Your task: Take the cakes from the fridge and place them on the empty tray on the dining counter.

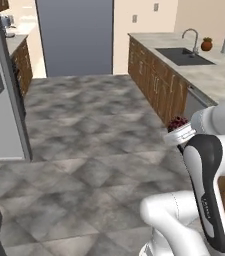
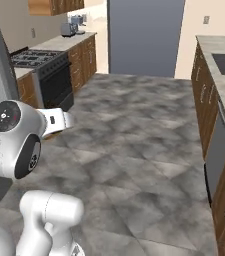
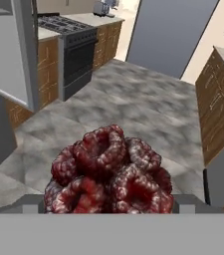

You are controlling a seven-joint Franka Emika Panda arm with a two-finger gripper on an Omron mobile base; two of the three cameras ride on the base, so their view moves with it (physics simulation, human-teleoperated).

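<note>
Dark-red, lumpy, berry-like round cake [image 3: 109,172] gripped betw. the gripper [image 3: 108,206] fingers, jaws wide around it, prob. touching both sides; well apart from the grey fridge [image 3: 14,55] door, above mottled stone-tile floor [image 3: 133,104].

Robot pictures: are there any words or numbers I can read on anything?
No words or numbers can be read anywhere.
The arm has tiny grey marks along its dark strip, too blurred to read.
The round cap on the arm joint has small marks, too small to read.
The cake has no label.
</note>
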